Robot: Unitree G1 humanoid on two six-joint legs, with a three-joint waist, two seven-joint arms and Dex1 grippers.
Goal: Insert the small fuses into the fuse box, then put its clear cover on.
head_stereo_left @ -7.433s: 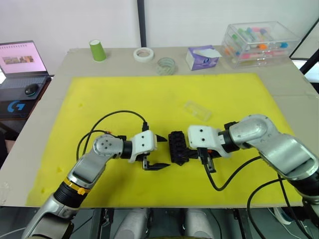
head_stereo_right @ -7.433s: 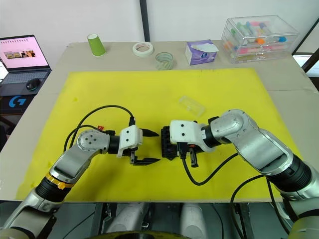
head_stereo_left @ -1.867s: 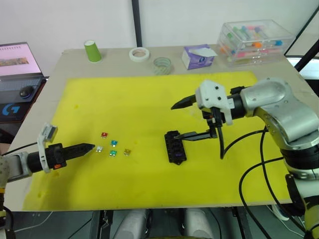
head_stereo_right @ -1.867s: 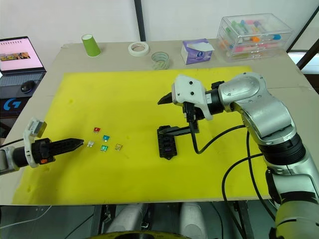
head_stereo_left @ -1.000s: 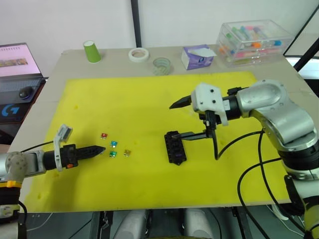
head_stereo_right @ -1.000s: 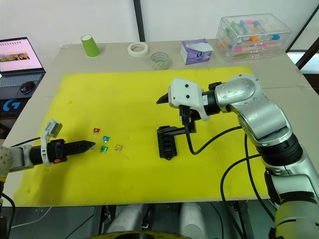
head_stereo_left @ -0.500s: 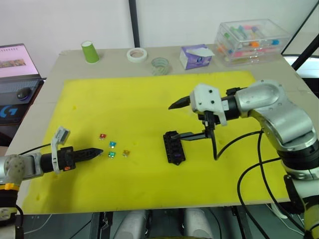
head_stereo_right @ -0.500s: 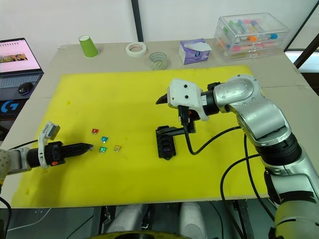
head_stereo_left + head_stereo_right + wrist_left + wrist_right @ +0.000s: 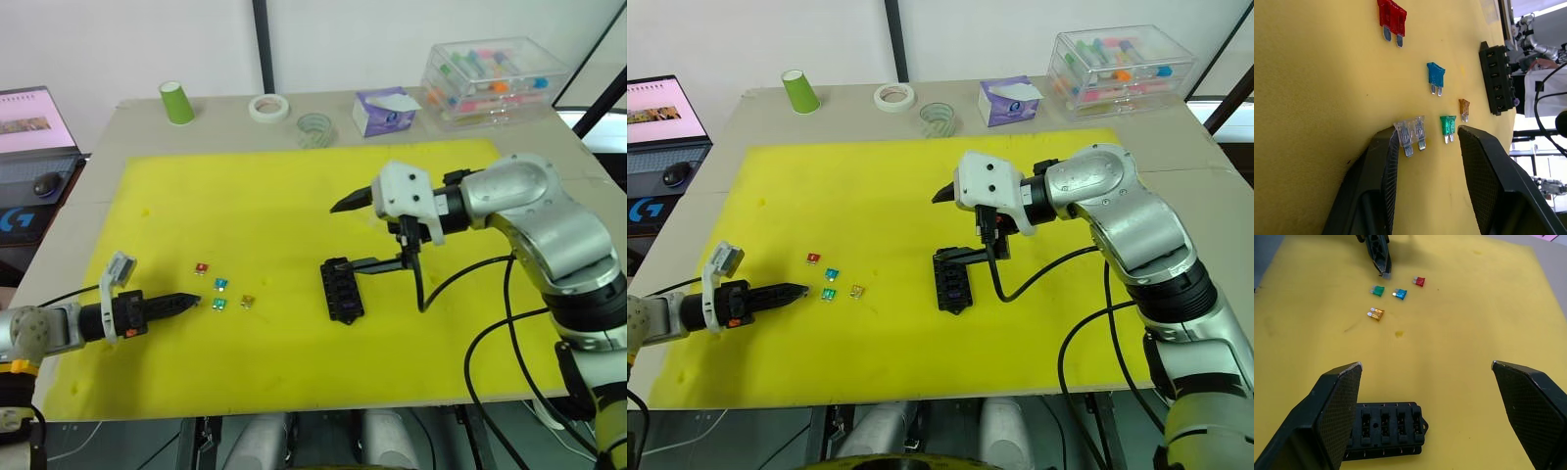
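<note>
Bright, even light from overhead fills the scene, and the yellow mat point(image 9: 274, 215) reads flat and saturated, with only a soft shadow around the left arm and gripper. In the left wrist view the near fingers point(image 9: 1376, 196) are dark and soft, the pale grey fuse point(image 9: 1411, 133) beside them is sharp, and the far background bleaches to white glare. The right wrist view is crisp across the mat, its own fingers point(image 9: 1334, 416) shaded at the edges.

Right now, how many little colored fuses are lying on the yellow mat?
5: red, blue, amber, green, and a clear one between the left claw fingers. A sixth may be hidden; the fuse box lies apart.
</note>
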